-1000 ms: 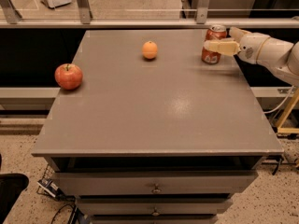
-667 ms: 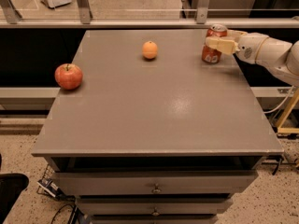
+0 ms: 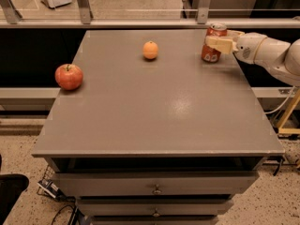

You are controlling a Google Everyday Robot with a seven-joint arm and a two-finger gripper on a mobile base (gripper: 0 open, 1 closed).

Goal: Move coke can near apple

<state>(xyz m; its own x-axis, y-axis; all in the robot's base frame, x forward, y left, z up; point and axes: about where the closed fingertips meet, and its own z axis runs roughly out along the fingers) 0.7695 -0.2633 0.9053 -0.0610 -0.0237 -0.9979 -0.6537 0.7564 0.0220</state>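
The counter (image 3: 154, 121) is bare across its near half. The apple (image 3: 69, 76) sits at the left edge, well apart from the rest. The orange (image 3: 150, 50) lies near the far edge. At the far right corner the coke can (image 3: 213, 48) stands upright, long axis vertical, top up. The gripper (image 3: 216, 41) reaches in from the right edge and seems closed on the can's upper half. The can is where it stood a second ago.
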